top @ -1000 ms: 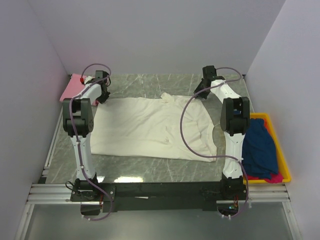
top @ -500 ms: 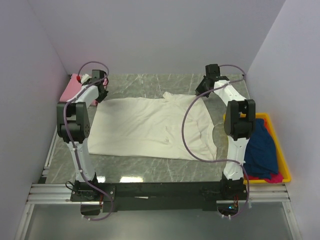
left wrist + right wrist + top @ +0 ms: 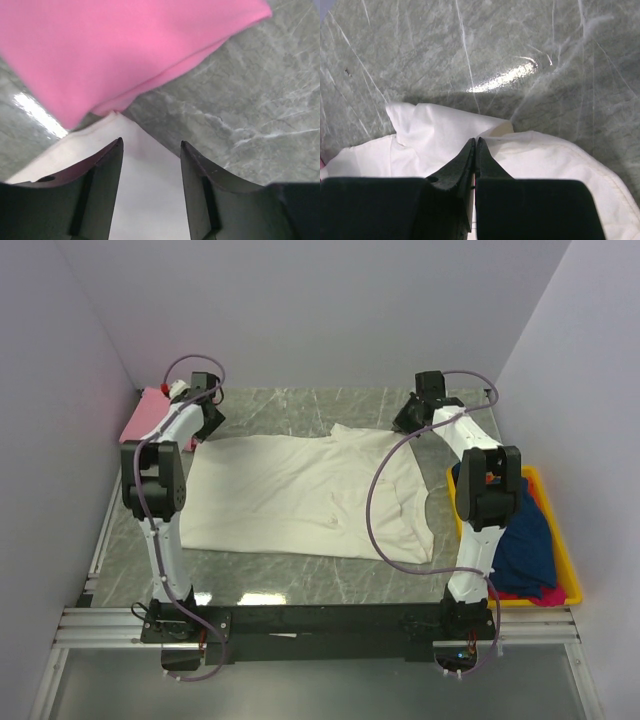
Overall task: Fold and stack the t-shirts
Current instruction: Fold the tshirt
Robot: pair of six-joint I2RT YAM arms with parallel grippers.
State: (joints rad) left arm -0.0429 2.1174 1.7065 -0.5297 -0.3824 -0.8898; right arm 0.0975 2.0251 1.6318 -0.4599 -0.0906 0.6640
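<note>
A cream-white t-shirt (image 3: 310, 495) lies spread flat across the marble table. My left gripper (image 3: 204, 428) hovers at its back left corner. In the left wrist view the left gripper (image 3: 151, 142) is open, with the shirt's corner (image 3: 142, 185) lying loose below the fingers. A folded pink t-shirt (image 3: 141, 415) (image 3: 125, 50) lies just beyond that corner. My right gripper (image 3: 405, 424) (image 3: 475, 140) is at the back right corner, shut on a fold of the cream cloth (image 3: 445, 135).
A yellow bin (image 3: 566, 562) stands at the right edge with a dark blue t-shirt (image 3: 520, 535) and a magenta one (image 3: 546, 594) in it. Grey walls close in on the left, back and right. The arm bases are on the near rail.
My left gripper has opened and let go of the cream shirt's corner. Both wrists have shifted slightly toward the back wall. The right gripper stays shut.
</note>
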